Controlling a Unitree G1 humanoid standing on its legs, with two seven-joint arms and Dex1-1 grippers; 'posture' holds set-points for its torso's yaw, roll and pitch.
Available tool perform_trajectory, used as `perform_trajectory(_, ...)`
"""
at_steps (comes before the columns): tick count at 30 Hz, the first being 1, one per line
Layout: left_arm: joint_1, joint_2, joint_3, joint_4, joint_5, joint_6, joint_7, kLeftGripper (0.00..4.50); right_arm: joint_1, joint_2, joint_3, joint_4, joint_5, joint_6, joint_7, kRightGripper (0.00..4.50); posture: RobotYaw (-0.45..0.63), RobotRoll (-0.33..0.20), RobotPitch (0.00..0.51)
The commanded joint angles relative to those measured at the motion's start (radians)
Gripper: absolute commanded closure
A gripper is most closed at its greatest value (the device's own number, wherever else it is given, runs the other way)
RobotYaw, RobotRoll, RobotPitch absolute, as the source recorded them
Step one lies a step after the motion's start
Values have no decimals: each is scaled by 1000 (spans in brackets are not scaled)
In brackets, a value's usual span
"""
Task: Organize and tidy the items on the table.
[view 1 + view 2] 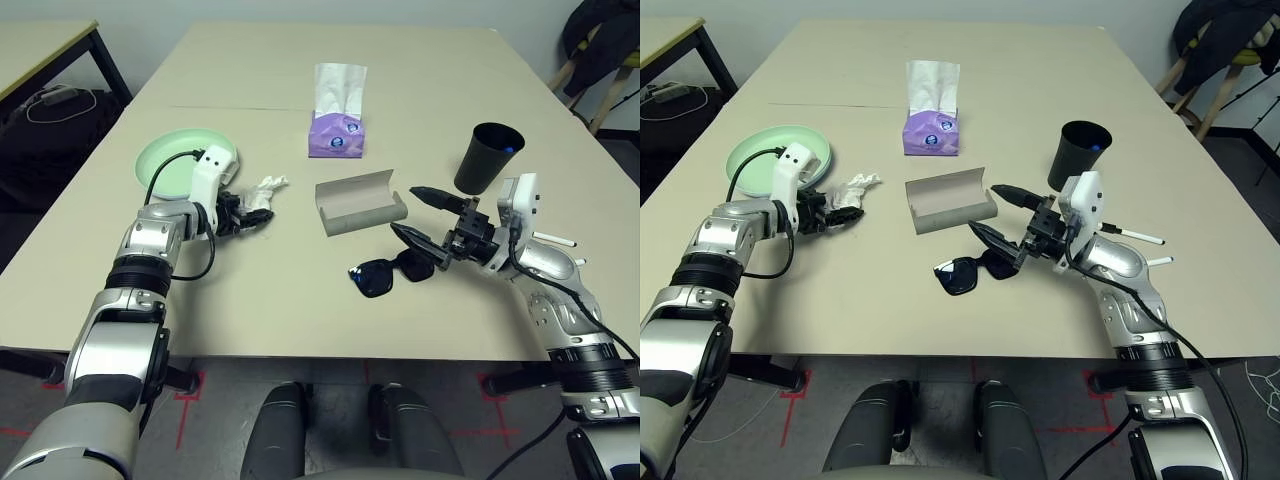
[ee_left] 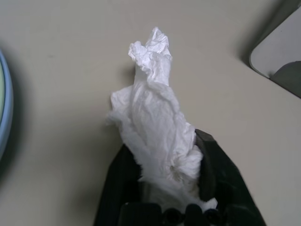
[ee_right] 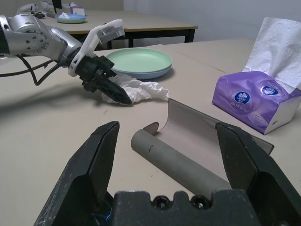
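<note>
My left gripper (image 1: 243, 212) is closing on the crumpled white tissue (image 2: 153, 117), which lies on the table (image 1: 300, 310) just right of the stacked pale green and light blue plates (image 1: 175, 160). The tissue's free end sticks out past the fingertips. My right gripper (image 1: 403, 210) is open and hangs between the open grey glasses case (image 1: 360, 205) and the black sunglasses (image 1: 385, 272), with nothing between its fingers. The black cup (image 1: 488, 155) stands behind that gripper. A pen (image 1: 1135, 235) lies to the right of my right wrist. The purple tissue box (image 1: 337, 135) stands further back, near the middle.
A side table (image 1: 40, 50) with cables beneath it stands off the far left corner. A chair with a dark jacket (image 1: 600, 50) is at the back right. The table's front edge runs close under both forearms.
</note>
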Motion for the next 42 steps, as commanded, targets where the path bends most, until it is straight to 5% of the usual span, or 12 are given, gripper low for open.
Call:
perform_trajectory(1,-14,-10,17,-8,-11,5,11,3738,-2,-5,-18,-1,4,-10,4,0,68,0,105)
perform_trajectory(3,-15,-13,27,-22,-16,8,19,4432,-3,-3,-16,1,3,-10,4,0,69,0,104)
perform_trajectory(14,-5,-3,84,-172,-26,28,130,4471,2,3,-11,-2,2,-11,5,0,77,0,107)
perform_trajectory(25,-217,4,208,228,11,-343,519,4471,-27,43,-28,35,4,-34,-31,0,79,0,100)
perform_trajectory(37,-287,-1,262,420,-6,-401,606,4471,-53,70,-46,22,3,-45,-76,0,73,0,99)
perform_trajectory(42,-290,-6,281,437,-9,-444,624,2466,-48,66,-47,19,4,-42,-74,0,69,0,99)
